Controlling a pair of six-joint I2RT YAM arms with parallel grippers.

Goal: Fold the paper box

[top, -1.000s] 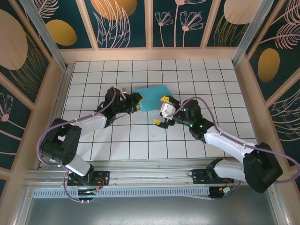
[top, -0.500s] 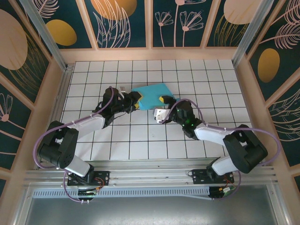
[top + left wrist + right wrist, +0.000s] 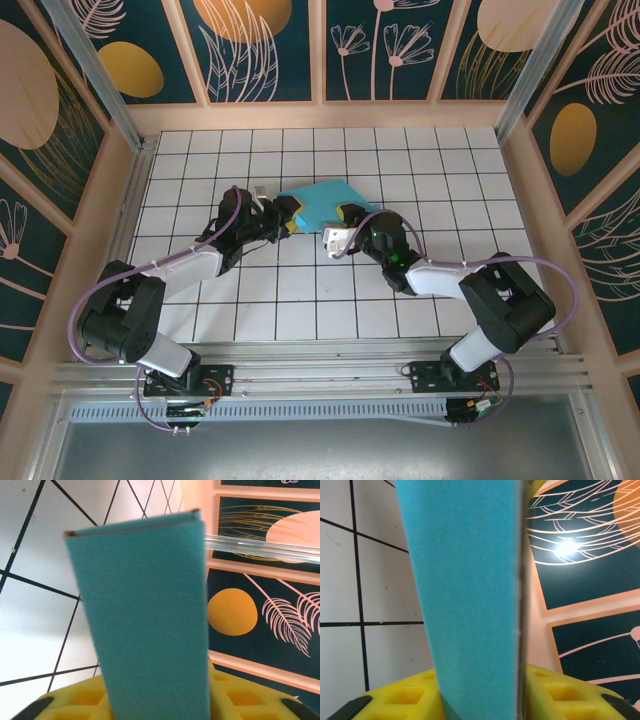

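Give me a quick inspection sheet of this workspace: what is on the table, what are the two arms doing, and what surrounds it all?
Surface: white tiled table with black grid lines.
Job's things: one turquoise box, folded, near the table's middle, between the two arms.
Clutter: nothing seen.
Grippers: left gripper shut on the box's left end; right gripper shut on its near right edge; the wrist views show yellow pads against both faces.
Cables: purple cables loop along both arms, apart from the box.
Surroundings: dark wall panels with gold circles and leaf drawings, in pale frames; metal rail at the near edge.
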